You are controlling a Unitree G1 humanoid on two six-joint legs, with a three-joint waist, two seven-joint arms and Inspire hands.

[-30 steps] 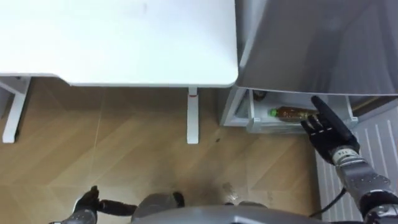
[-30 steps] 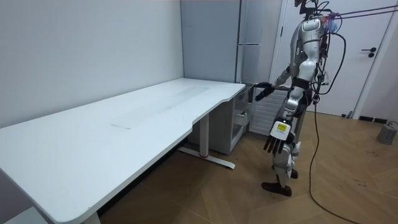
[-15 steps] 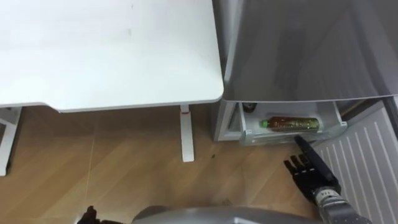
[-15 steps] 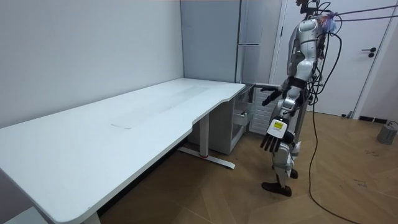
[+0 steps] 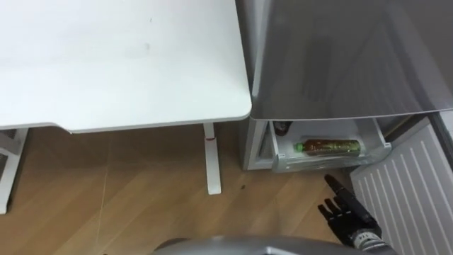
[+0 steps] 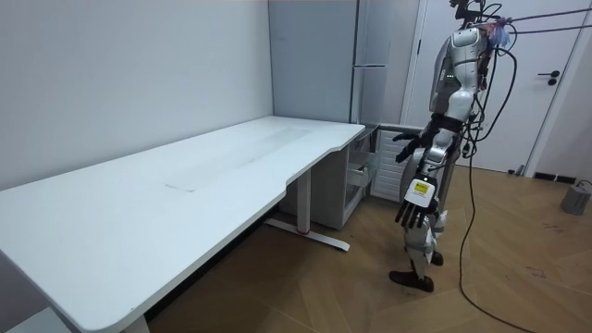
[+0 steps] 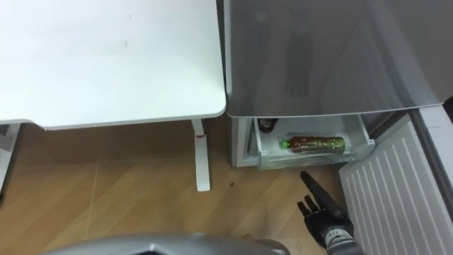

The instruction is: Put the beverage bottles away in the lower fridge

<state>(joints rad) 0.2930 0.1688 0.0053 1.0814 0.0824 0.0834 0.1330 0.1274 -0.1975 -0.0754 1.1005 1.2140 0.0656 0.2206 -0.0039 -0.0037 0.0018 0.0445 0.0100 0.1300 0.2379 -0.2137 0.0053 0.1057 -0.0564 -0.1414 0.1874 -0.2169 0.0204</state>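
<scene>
Black and grey, the robot's left hand (image 6: 413, 215) hangs slack at its thigh, fingers loose, holding nothing. Its right hand (image 5: 347, 217), at five o'clock in the eye view, has fingers straight and spread, empty, touching nothing. At twelve o'clock from it, apart, the green-capped amber plastic drink bottle (image 5: 327, 146) lies on its side in the pale open bin (image 5: 297, 162) low in the tall grey fridge (image 5: 340, 57). Placing looks done; next, I'd judge, that bin wants pushing shut with a flat palm.

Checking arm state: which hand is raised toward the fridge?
The right hand, open, out before the lower drawer; the left hand hangs open at the robot's side.
</scene>
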